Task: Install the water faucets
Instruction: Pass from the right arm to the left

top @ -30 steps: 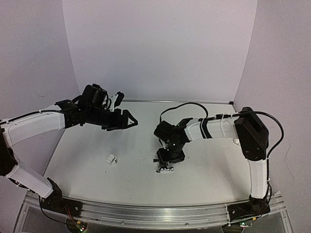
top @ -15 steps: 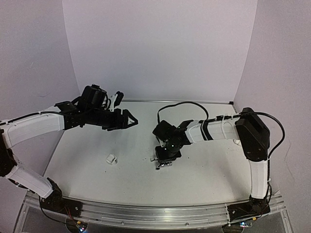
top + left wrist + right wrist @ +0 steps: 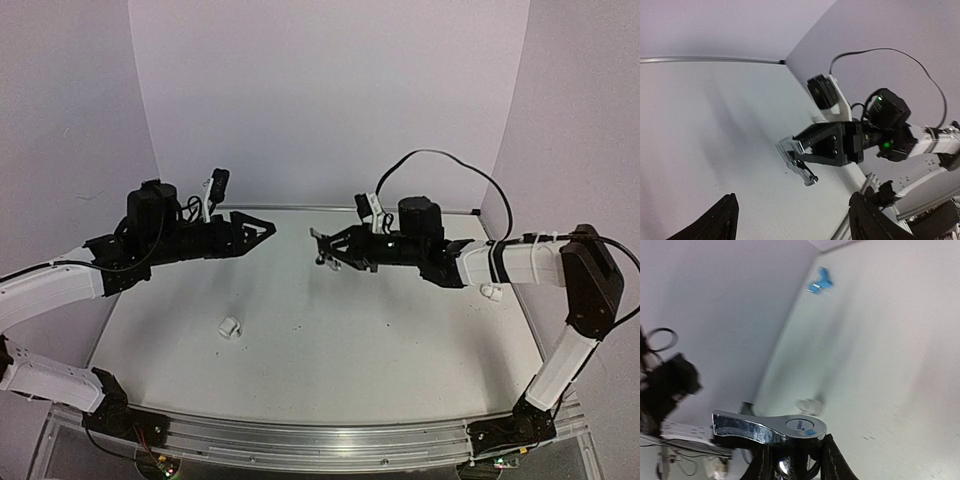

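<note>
The right gripper (image 3: 322,247) is clamped shut on the silver faucet (image 3: 767,426) and holds it above the table (image 3: 400,340), just right of centre in the top view. In the right wrist view the faucet's shiny lever lies crosswise over the 2 fingers (image 3: 763,460). The left gripper (image 3: 262,228) faces it from left of centre, jaws spread wide with nothing between them, near the faucet but apart from it. A small blue piece (image 3: 820,281) lies on the table by the wall, at the top of the right wrist view. 1 white fitting (image 3: 229,326) sits on the table, lower left of centre in the top view.
</note>
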